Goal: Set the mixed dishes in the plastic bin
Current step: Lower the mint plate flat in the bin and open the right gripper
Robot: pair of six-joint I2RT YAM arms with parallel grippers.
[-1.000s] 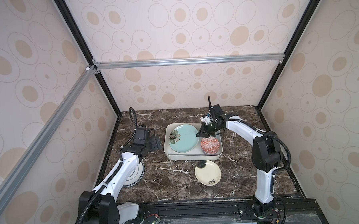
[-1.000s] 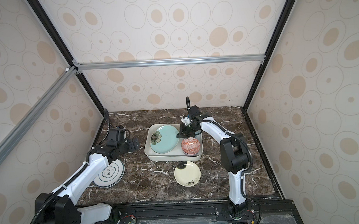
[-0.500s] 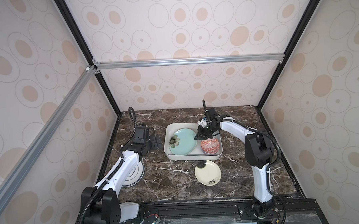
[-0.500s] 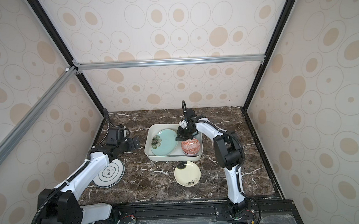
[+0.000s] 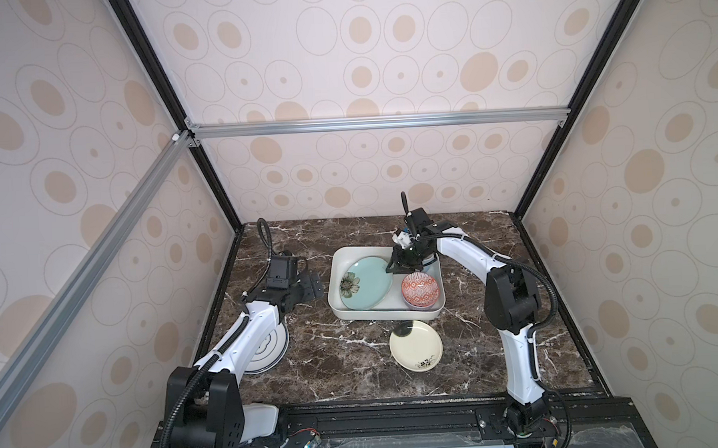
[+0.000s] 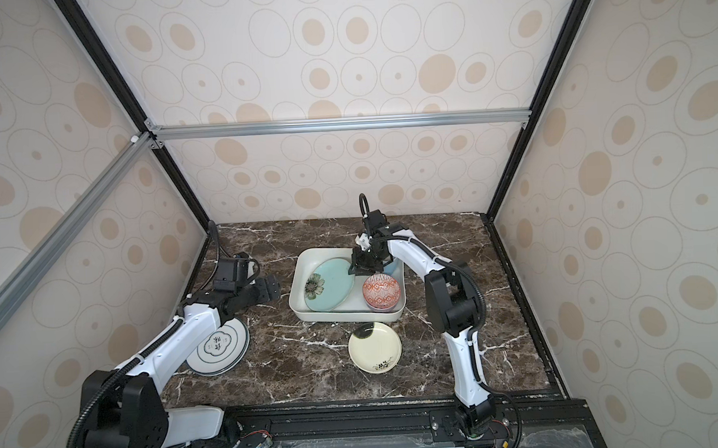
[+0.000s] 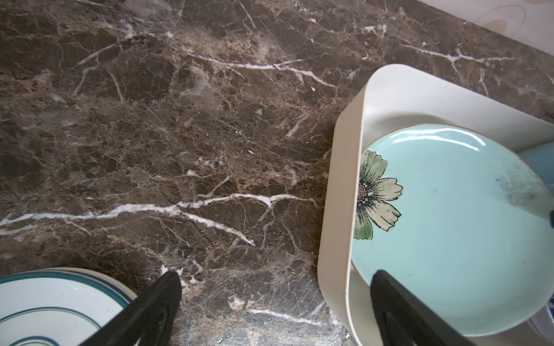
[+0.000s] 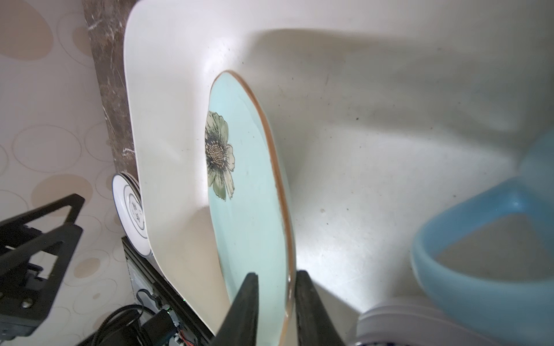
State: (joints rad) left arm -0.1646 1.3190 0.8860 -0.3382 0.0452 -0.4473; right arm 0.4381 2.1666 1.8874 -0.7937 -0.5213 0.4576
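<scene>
Since a second ago the right gripper [image 8: 276,274] has edged left across the bin [image 5: 384,314]. Near the front edge of the worktop [image 5: 347,371] lies a cream plate [image 5: 416,345], and ringed plates [image 6: 218,348] sit by its left edge. The left gripper [image 7: 275,272] hovers beside the bin, jaws spread wide. Inside the bin are a red bowl [image 5: 420,289], a tilted teal plate [image 5: 366,285] and a mug [image 8: 479,206]. The right jaws straddle the plate's raised rim, perhaps loosened. I cannot tell whether they pinch it.

Enclosure walls [image 5: 362,46]: cream, beige oval print. Aluminium crossbar [image 5: 378,122] spans rear. Tabletop [image 5: 347,371]: dark brown marble, white veins.
</scene>
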